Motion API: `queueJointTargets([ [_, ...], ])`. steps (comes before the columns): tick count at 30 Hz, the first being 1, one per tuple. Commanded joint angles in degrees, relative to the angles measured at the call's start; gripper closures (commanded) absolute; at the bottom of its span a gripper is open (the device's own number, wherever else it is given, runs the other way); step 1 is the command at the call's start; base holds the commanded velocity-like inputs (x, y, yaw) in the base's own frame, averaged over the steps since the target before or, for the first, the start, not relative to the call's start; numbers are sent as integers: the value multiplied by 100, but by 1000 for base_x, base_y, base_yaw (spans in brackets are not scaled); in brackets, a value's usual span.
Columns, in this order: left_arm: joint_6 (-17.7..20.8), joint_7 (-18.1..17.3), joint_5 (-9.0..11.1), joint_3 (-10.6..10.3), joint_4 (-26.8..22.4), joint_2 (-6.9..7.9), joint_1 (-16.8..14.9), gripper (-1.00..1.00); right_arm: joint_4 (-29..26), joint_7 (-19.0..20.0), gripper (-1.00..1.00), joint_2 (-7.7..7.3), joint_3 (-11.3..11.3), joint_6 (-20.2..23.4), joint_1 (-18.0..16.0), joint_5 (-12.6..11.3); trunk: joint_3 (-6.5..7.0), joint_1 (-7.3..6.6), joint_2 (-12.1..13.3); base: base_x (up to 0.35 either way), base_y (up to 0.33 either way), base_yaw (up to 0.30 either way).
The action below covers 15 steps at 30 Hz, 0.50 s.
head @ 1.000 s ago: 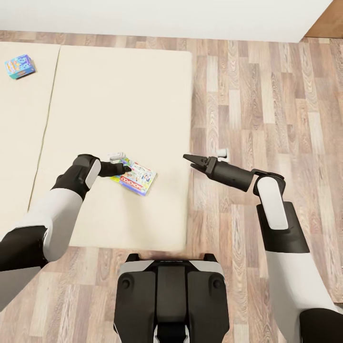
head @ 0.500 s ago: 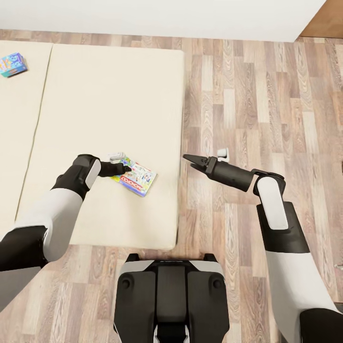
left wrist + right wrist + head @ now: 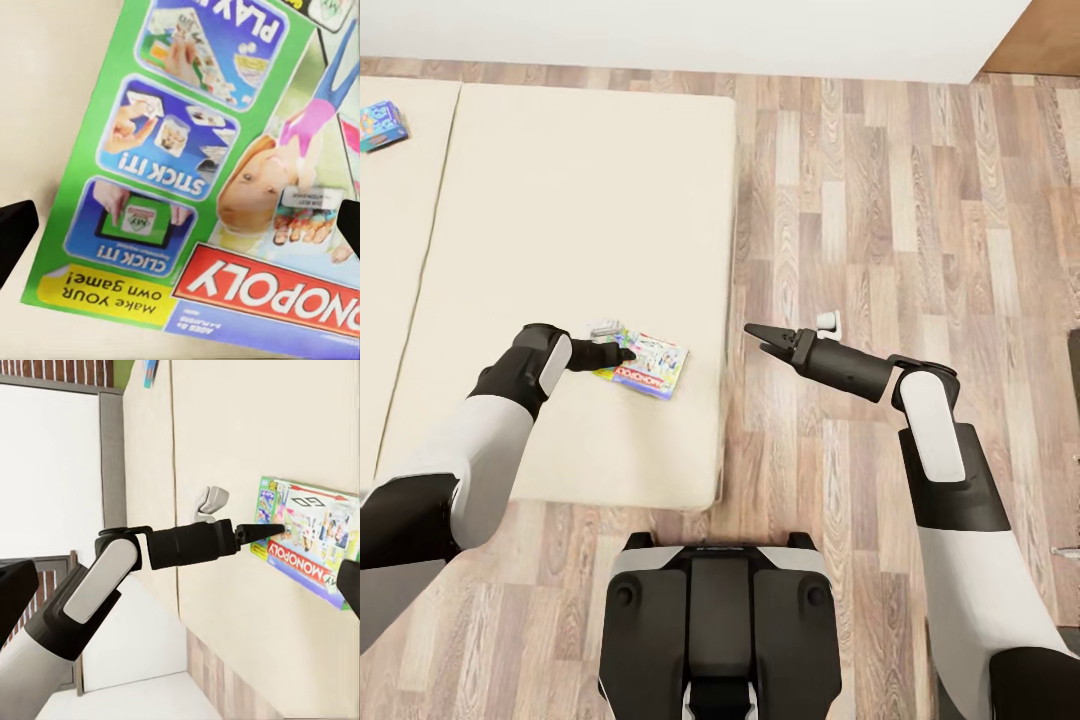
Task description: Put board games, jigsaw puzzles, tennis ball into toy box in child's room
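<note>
The green-edged board game [image 3: 650, 365], lettered MONOPOLY, hangs from my left gripper [image 3: 628, 353], which is open at its left edge, over the bed [image 3: 560, 200] near its right side. In the left wrist view the cover [image 3: 225, 187] sits close up between the two dark fingertips [image 3: 15, 236]. The right wrist view has the same board game [image 3: 307, 547] with the left gripper [image 3: 274, 530] at its edge. The small blue board game [image 3: 380, 122] lies far off on the mattress's left half. My right gripper [image 3: 757, 337] is open and holds nothing, over the floor beside the bed.
A white wall [image 3: 690, 30] runs behind the bed. Wood-plank floor [image 3: 880, 200] stretches to the right of the mattress. A dark object [image 3: 1072, 370] juts in at the right edge, and a brown wooden surface [image 3: 1050, 40] shows at the far right corner.
The whole view has slid right, so the bed and the blue game sit further left in the picture. The held game has stayed at my left gripper and turned slightly. Both arms keep their pose.
</note>
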Motion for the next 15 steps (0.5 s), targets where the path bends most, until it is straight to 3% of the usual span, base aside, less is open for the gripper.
queueJointTargets([
  [1, 35, -4, 24, 19, -5, -2, -1, -100, 0, 54, -100, -3, 1, 9, -3, 54, -6, 3, -9, -42, -43, 0],
  [15, 35, -4, 24, 19, -5, -2, 0, -100, 0, 54, -100, 12, 10, 9, -3, 54, -6, 3, -9, -65, -113, 0],
])
